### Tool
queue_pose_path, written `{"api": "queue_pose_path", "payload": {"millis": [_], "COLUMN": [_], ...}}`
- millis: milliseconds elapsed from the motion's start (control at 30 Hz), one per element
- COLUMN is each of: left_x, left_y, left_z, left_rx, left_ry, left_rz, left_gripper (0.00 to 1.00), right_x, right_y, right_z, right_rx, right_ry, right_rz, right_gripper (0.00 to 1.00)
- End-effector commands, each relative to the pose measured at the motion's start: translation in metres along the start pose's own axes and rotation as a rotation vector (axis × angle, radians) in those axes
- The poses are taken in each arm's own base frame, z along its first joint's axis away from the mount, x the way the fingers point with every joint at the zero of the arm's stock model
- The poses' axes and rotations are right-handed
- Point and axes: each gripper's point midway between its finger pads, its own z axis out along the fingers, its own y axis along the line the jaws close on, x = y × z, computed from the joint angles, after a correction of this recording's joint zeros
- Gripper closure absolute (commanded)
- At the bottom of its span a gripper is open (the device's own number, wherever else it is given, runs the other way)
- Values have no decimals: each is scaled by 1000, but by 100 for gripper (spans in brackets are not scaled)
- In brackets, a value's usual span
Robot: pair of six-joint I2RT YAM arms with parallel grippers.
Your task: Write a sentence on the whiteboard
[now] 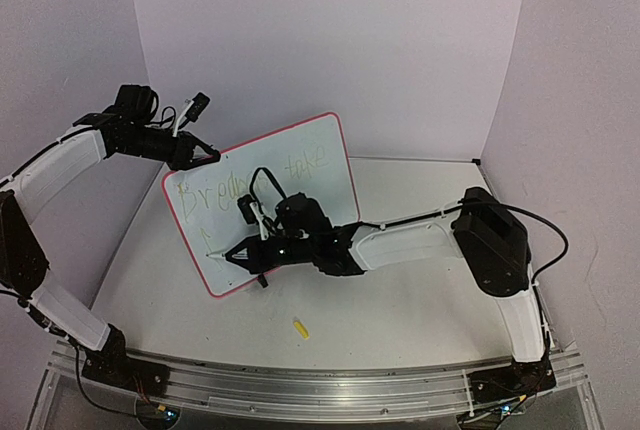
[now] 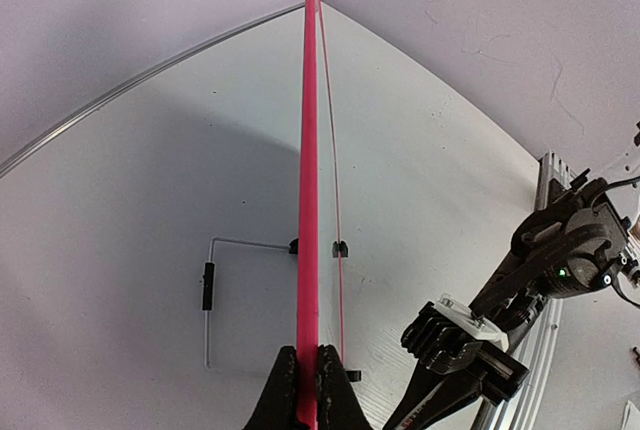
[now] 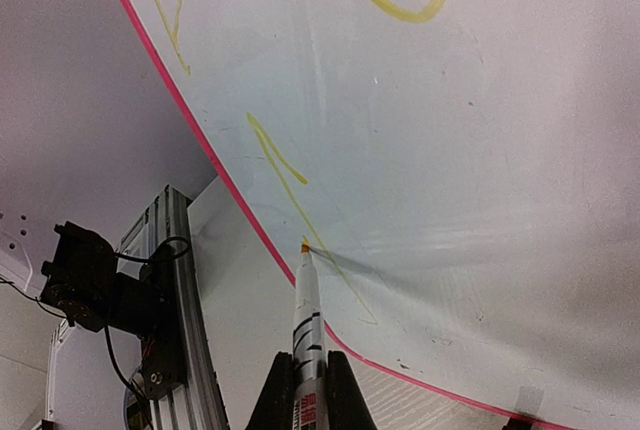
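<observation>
Well, from above, the whiteboard (image 1: 220,235) stands tilted on the counter (image 1: 400,300), a little toward nine o'clock from its middle, with yellow handwriting across its upper half. The left end effector (image 1: 205,155) is clamped on the board's rim at about eleven o'clock. Only the left wrist view makes that grip plain. There the board shows edge-on as a thin pink line, with a black finger (image 2: 284,390) pressed to each side, and a wire prop (image 2: 208,285) stands behind it.

The right end effector (image 1: 240,253) sits low at the board's seven o'clock corner, closed around a marker (image 3: 305,300). The right wrist view shows what the overhead one blurs: the orange tip touches the white surface on a yellow stroke, just inside the pink border.

A small yellow piece (image 1: 300,327) lies on the counter at the board's six o'clock, well apart from it.
</observation>
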Motion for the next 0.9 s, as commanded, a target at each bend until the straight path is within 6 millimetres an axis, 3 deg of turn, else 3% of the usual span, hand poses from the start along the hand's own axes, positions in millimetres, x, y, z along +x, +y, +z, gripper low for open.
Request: {"api": "queue_pose_path", "payload": {"millis": [0,867], "left_x": [37,37], "left_y": [-17,-20], "left_z": [35,36], "left_rx": [106,112], "left_ry": [112,116], "left_rz": [-39,-36], "left_gripper": [100,100], "right_x": [-23,-35], "right_y": [-11,-15], "right_z": [-15,-36], "right_rx": [94,151], "right_ry": [-98,-174], "right_rz": [9,8], "right_gripper": [100,100]}}
